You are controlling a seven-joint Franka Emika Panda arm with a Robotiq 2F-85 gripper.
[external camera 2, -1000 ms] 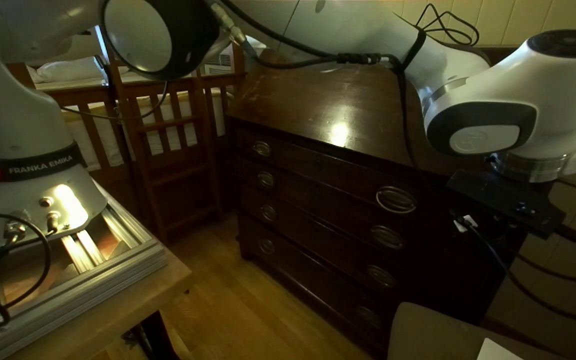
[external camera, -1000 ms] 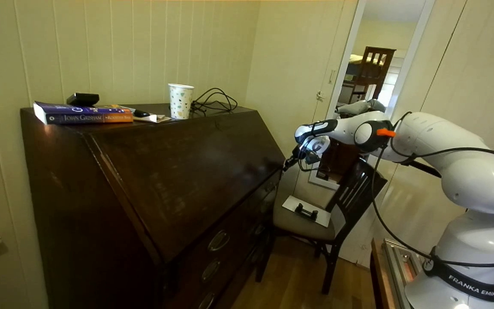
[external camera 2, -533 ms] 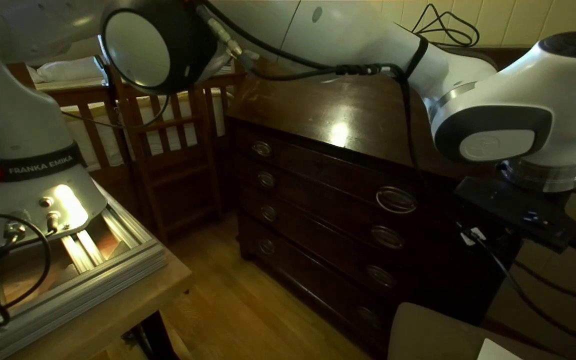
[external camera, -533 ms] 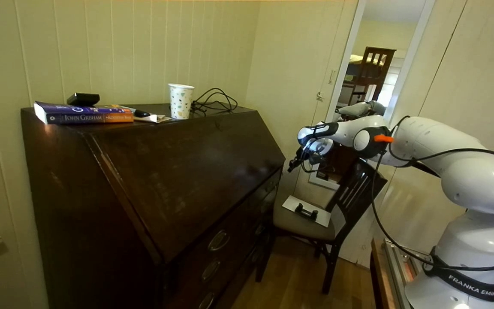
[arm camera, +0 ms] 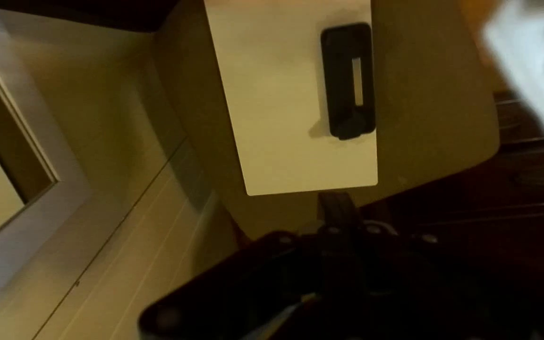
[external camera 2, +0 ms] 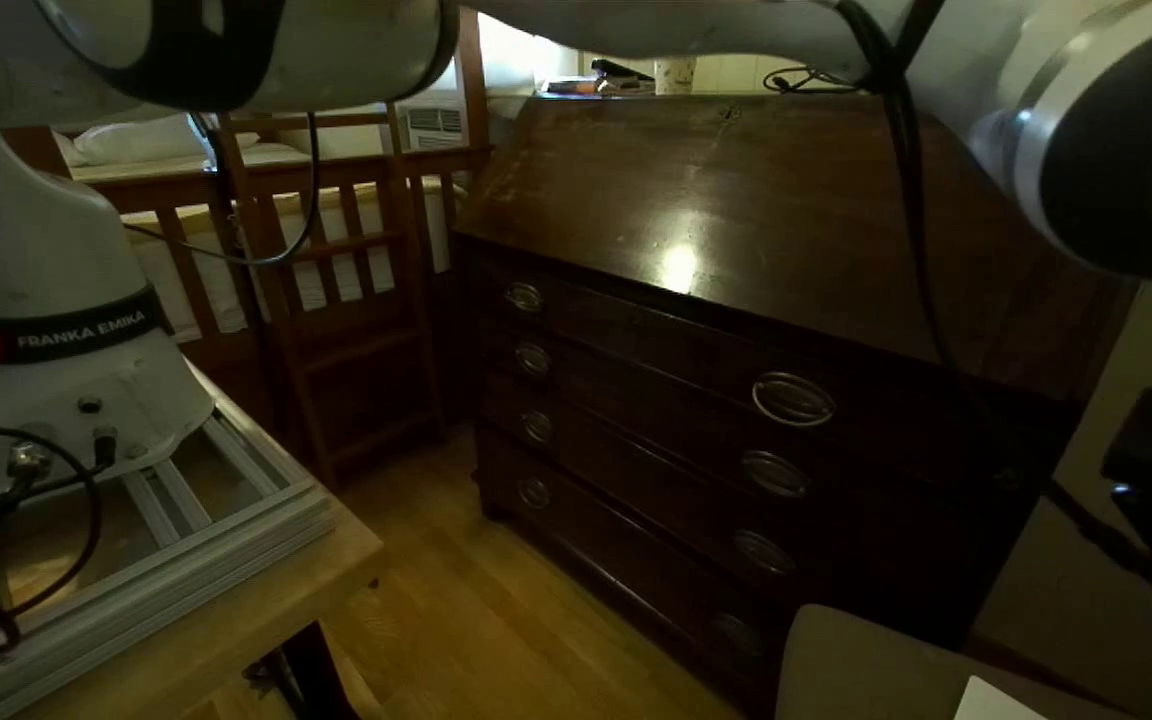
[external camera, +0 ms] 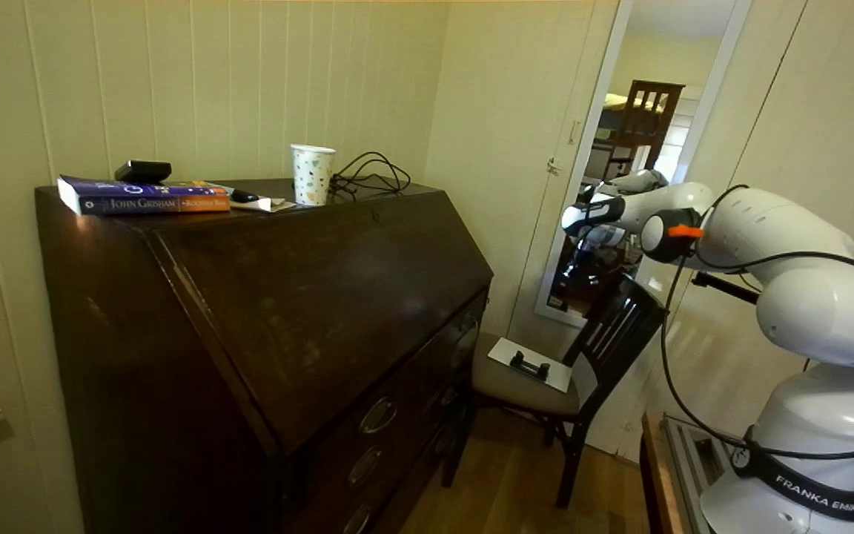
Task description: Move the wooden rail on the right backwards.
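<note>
Where the wooden rail sits cannot be told for certain, since the front of the dark desk (external camera: 323,297), below its slanted lid (external camera 2: 656,200), lies in heavy shadow (the end beside the chair (external camera: 520,394) is darkest of all). Apart from the desk, the gripper (arm camera: 339,196) hangs with its fingers together at the tips. Farther out, the chair bears a white board (arm camera: 276,104) with a black handle-like piece (arm camera: 338,85) on it, and, in an exterior view, a tall mirror (external camera: 638,141) stands behind the arm (external camera: 812,311).
</note>
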